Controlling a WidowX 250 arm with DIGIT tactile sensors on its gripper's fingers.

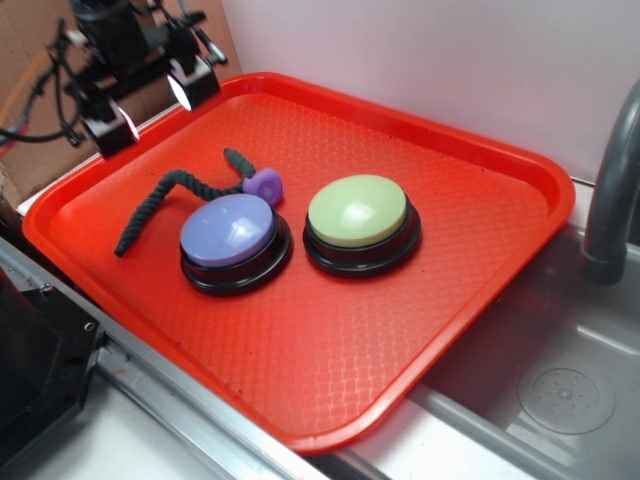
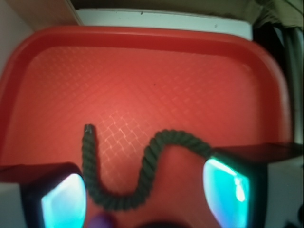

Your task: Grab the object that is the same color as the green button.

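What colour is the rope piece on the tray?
The rope piece is dark green; the wrist view shows it best.

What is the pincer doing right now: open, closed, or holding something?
Pincer: open and holding nothing, its fingers apart either side of the rope in the wrist view.

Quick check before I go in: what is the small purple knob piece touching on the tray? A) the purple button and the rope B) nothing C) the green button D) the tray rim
A: the purple knob sits against the purple button beside the green rope.
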